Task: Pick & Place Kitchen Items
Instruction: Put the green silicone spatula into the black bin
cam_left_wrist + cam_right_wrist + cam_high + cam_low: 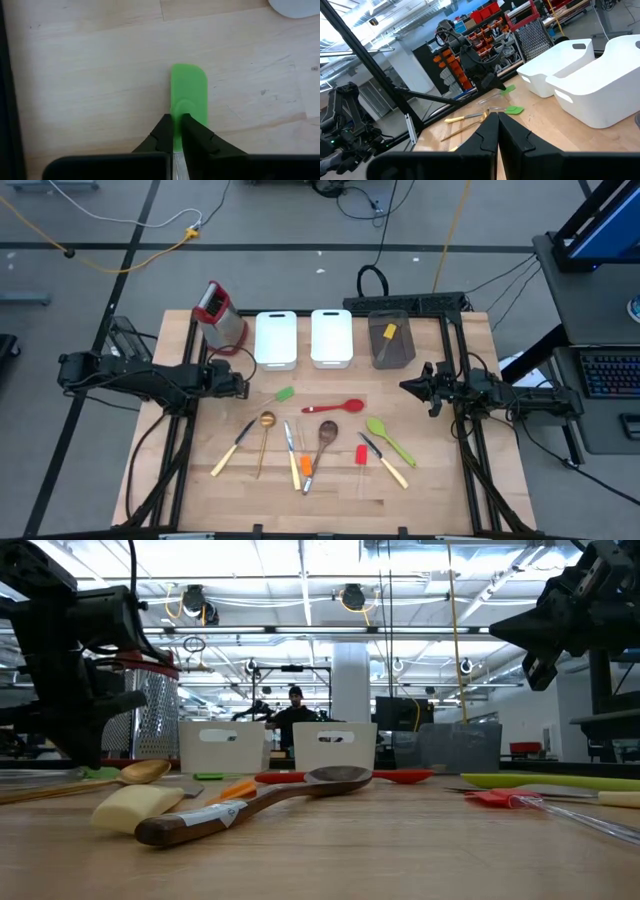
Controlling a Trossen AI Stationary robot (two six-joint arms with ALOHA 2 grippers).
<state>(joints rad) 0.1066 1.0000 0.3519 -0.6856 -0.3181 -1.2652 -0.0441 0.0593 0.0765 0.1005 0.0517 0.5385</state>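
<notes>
Green spatula (189,97), small one: under the left gripper (176,132), fingers nearly shut over its lower green part, blade pointing away over bare wood. In the high view it sits at the left side of the tabletop (440,500), just in front of the white trays; whether it is lifted clear or resting on the wood, cannot tell.

Nearest in the low view: wooden spoon (250,805) lying flat, a cream-handled knife (135,808) beside it, a red spatula (495,798) off to one side.

Mid-tabletop, from above: gold spoon (266,432), orange-handled tool (305,466), red spoon (335,407), large green spoon (388,438), a second cream-handled knife (390,466). All loose, none sorted.

Right gripper (408,387): hovers at the right edge, fingers clenched on nothing.

Far row: two white trays (276,340) look empty; the grey tray (392,352) holds one yellow item (388,333). Box grater (220,315) stands at the left end.

Judgement: early going. One item looks placed, one under the left gripper, the rest left.
</notes>
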